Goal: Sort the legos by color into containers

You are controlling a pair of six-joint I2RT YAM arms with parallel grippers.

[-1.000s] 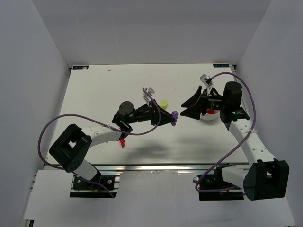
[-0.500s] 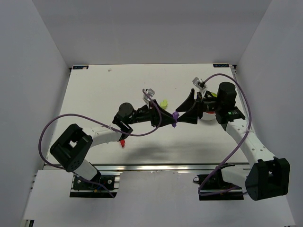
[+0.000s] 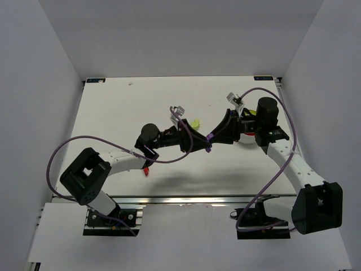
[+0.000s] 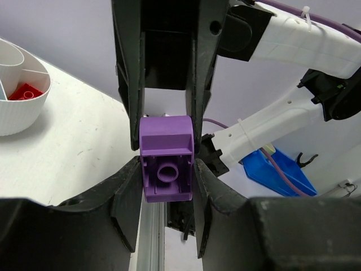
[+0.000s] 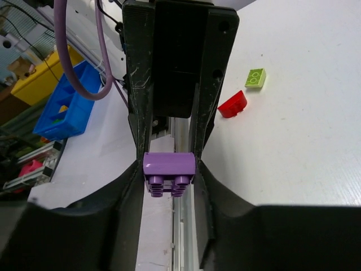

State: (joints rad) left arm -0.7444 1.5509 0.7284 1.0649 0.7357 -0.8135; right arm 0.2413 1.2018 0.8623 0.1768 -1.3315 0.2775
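Left wrist view shows the round white divided bowl [image 4: 22,110] at its left edge, standing on the table [image 4: 84,147]. One wedge-shaped compartment holds a single red brick [image 4: 25,91]; the other compartments are cut off by the frame edge, so I cannot tell from this view what is in them. From the top camera the bowl sits on the right side of the table, mostly hidden behind the right arm, with a patch of red and a patch of yellow-green showing inside. The purple brick [image 4: 166,152] is up in the air near the table's middle, just left of the bowl, caught between both pincers at once. The left gripper [image 4: 166,186] is clamped on its lower half, fingers pressed to both sides. The right gripper [image 5: 169,175] comes in from the opposite direction and is closed on the same brick, its fingers touching either flank. Counting bricks in sight gives at least five: one purple, one lime, one yellow-green and two red. The lime brick [image 3: 195,122], with two studs showing in the right wrist view, lies on the table just beyond the left gripper. The loose red piece [image 3: 145,171] lies nearer the front, beside the left arm's forearm. The second red is the one in the bowl. There is one bowl, and a blue bin [image 5: 59,107] stands off the table.
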